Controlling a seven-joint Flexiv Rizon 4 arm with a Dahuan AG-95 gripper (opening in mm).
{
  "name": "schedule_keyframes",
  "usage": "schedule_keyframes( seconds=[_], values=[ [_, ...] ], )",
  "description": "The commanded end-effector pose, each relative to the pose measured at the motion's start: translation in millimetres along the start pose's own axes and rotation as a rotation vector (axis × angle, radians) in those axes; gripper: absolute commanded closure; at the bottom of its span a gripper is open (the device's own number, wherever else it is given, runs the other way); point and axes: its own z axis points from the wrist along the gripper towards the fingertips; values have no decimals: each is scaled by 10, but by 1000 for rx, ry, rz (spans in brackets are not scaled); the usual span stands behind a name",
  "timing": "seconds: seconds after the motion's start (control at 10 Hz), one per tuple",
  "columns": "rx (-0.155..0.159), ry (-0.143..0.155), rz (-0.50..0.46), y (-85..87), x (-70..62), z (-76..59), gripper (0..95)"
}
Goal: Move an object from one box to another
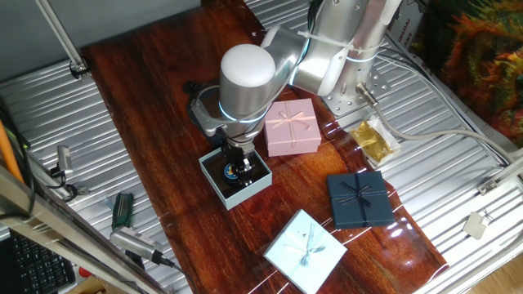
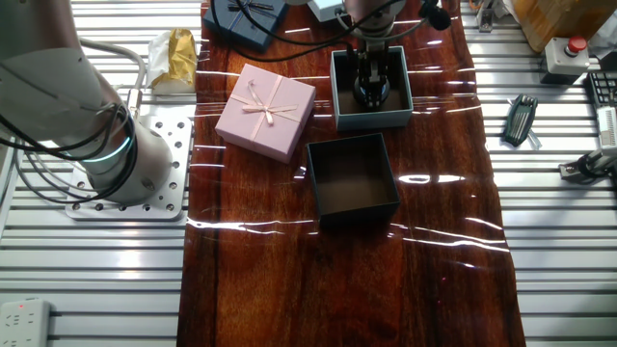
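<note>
One fixed view: disc [image 1: 231, 172] in pale blue box [image 1: 214, 184].

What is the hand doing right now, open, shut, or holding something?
Hand: down inside the pale blue lidless box, fingers at the small blue-rimmed disc. Whether it is open or shut on the disc cannot be told from either view.

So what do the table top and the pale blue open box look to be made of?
Table top: seemingly wood, dark reddish with visible grain, and glossy, since it mirrors light streaks. Pale blue open box: probably matte card, going by its thin straight walls and lack of shine.
</note>
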Motion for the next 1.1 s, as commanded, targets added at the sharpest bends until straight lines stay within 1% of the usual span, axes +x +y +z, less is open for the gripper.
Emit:
schedule_keyframes(
  seconds=[0.1,1.1],
  values=[
    [1,-1,-3,0,-1,6,950],
    [1,-4,-19,-19,3,42,950]
  ],
)
